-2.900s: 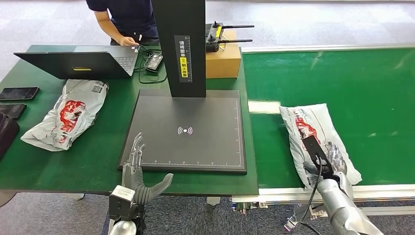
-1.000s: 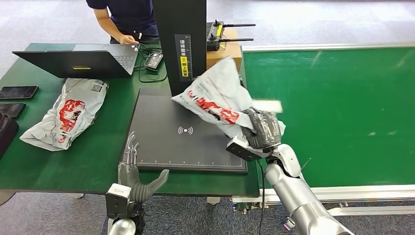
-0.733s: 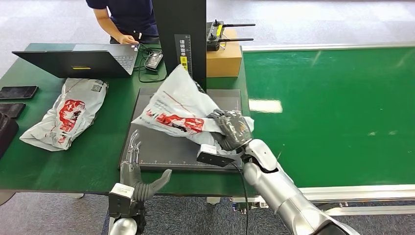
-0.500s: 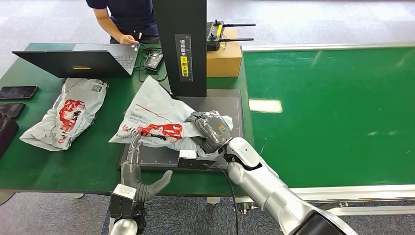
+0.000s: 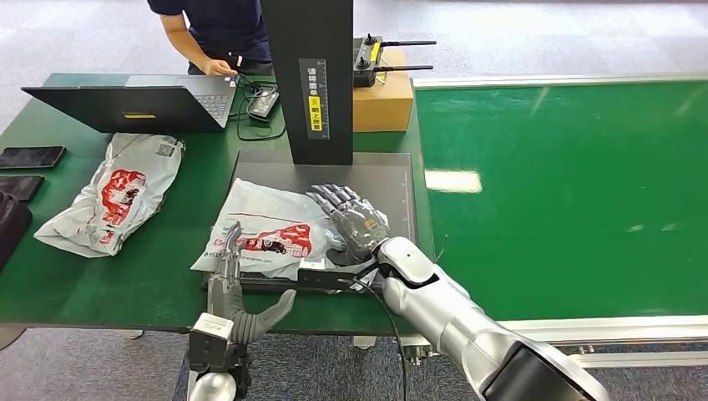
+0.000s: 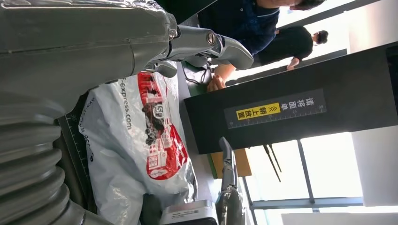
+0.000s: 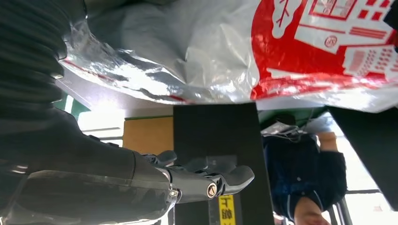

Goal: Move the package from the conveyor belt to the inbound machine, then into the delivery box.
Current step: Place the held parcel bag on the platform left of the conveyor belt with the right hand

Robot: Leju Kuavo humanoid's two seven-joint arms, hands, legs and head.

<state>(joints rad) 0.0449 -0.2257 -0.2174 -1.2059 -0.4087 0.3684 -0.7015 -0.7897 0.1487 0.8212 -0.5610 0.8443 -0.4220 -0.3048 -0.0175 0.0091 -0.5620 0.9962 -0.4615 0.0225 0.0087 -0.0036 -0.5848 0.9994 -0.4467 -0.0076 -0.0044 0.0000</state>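
The white package (image 5: 267,232) with red print lies flat on the front left part of the black plate (image 5: 380,180) of the inbound machine, before its dark column (image 5: 307,75). My right hand (image 5: 355,219) hovers at the package's right end with fingers spread and nothing in its grasp. In the right wrist view the package (image 7: 234,56) lies close past the straightened fingers (image 7: 206,180). My left hand (image 5: 238,294) stands open at the table's front edge, its fingertips just in front of the package's near edge. The left wrist view shows the package (image 6: 141,140) beyond that hand (image 6: 117,42).
The green conveyor belt (image 5: 568,184) runs along the right. A second white package (image 5: 117,200) lies on the green table at the left, with phones (image 5: 33,159) beside it. Behind are a laptop (image 5: 134,109), a cardboard box (image 5: 382,100) and a person (image 5: 217,29).
My right arm carried the package from the belt leftwards over the plate, lowered it flat, and the hand let go and spread its fingers. The left hand has stayed put.
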